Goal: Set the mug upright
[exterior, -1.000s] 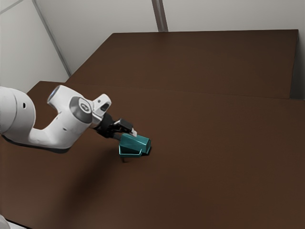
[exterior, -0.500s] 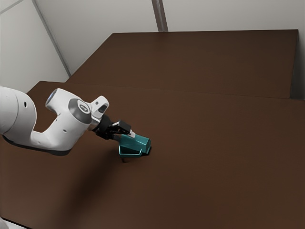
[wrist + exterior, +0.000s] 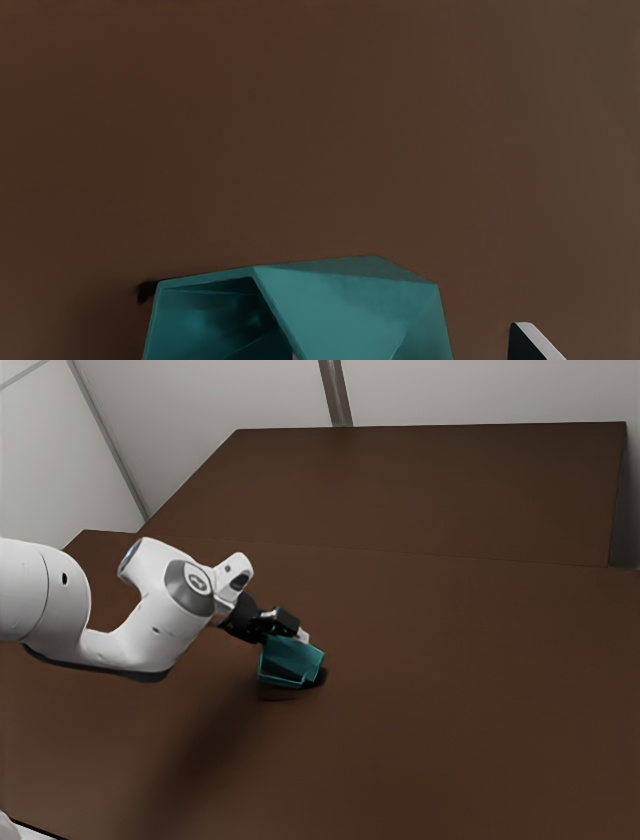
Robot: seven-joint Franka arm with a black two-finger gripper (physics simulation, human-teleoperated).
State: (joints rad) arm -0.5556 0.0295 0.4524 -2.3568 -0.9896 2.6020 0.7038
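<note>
Mug (image 3: 291, 663), teal and tilted, is what I see right under the gripper (image 3: 284, 641) in the exterior view, neither flat on its side nor standing upright. A dark shadow edges its underside, so I judge that part of it may be clear of the table (image 3: 450, 660) below the gripper, though I can't tell which edge, if any, bears its weight. A pale fingertip (image 3: 303, 636) sits by its upper side.

In the wrist view, the mug's mouth gapes beside the gripper. My fingers stand wide apart: one tip (image 3: 532, 342) has a gap between it and the mug's outer wall, and a pale sliver by the rim looks like the other, perhaps reaching inside. I read that as open, no firm pinch.

That worries me most. With a finger only hooking or propping the wall, the mug could slip off and drop back onto its side, or swivel about that single contact. Pushing too far might topple it past upright, and backing out carelessly could snag the rim.
</note>
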